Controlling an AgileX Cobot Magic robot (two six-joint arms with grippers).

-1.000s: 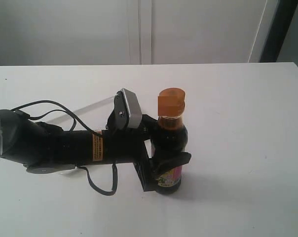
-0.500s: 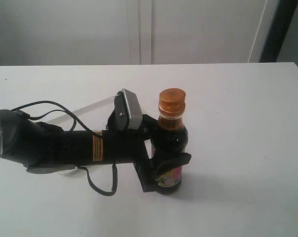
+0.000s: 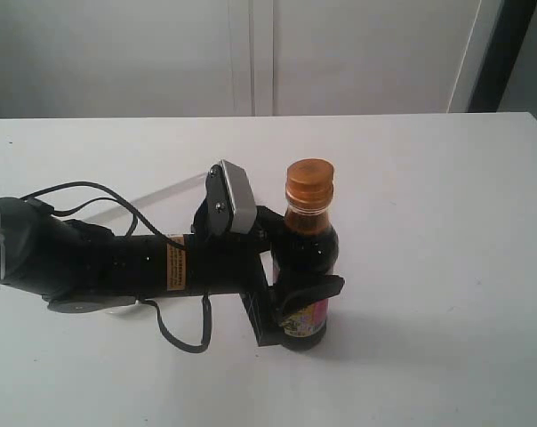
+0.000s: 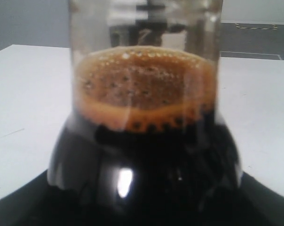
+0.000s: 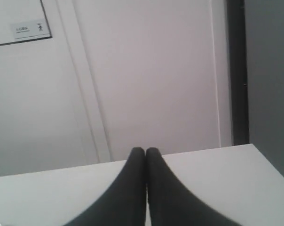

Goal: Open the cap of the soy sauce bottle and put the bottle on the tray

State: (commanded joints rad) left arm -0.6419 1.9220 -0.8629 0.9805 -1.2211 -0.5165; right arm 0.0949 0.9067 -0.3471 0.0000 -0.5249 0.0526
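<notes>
The soy sauce bottle (image 3: pixel 306 267) stands upright on the white table, dark liquid inside and a colourful label low on its body. Its copper-orange cap (image 3: pixel 308 183) sits down over the neck. My left gripper (image 3: pixel 297 262) comes in from the left and is shut on the bottle's body, one finger in front and one behind. In the left wrist view the bottle (image 4: pixel 146 141) fills the frame, foam at the liquid's top. My right gripper (image 5: pixel 145 151) is shut with nothing in it, and it is out of the exterior view. The tray is out of view.
The left arm (image 3: pixel 108 262) lies low across the table's left half with a loose black cable (image 3: pixel 181 334) beside it. A white wall and a door frame (image 3: pixel 261 58) stand behind the table's far edge.
The cap was blurred and slightly tilted a second ago; it now sits still and level on the neck. The left arm and bottle have not shifted.
</notes>
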